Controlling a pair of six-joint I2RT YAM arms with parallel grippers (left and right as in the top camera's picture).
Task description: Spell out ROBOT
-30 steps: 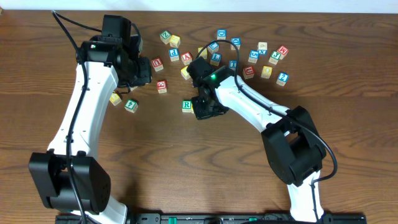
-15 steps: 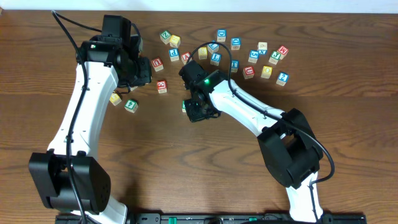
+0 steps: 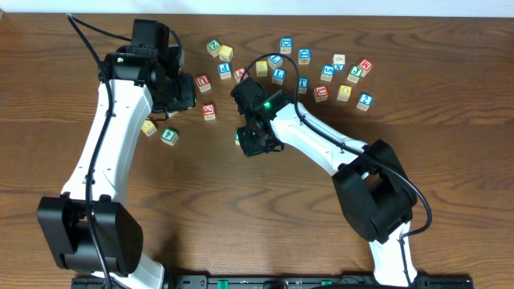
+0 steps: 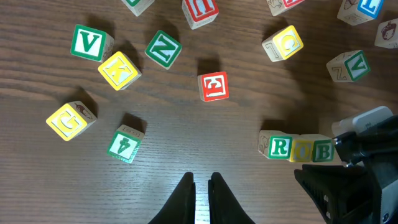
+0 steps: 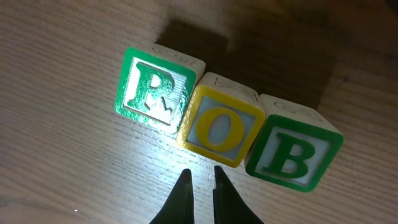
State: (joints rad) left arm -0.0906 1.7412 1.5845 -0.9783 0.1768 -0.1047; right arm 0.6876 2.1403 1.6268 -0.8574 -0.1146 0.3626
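Three letter blocks stand in a touching row on the wood table: green R (image 5: 153, 89), yellow O (image 5: 219, 129), green B (image 5: 292, 153). The left wrist view shows them too: R (image 4: 279, 147), O (image 4: 303, 150), B (image 4: 323, 151). My right gripper (image 5: 200, 174) is shut and empty, with its tips just in front of the O block. From overhead, it (image 3: 257, 143) covers most of the row, and only the R block's edge (image 3: 239, 136) shows. My left gripper (image 4: 200, 180) is shut and empty, hovering over bare table left of the row.
Loose blocks lie near the left gripper: green V (image 4: 87, 42), yellow K (image 4: 118, 70), green N (image 4: 163, 50), a red block (image 4: 213, 86), a yellow block (image 4: 67, 120), green 4 (image 4: 124, 144). Several more blocks are scattered at the back of the table (image 3: 321, 68).
My right arm has swung left and now sits over the block row, hiding most of the R block from overhead. The left arm has not moved.
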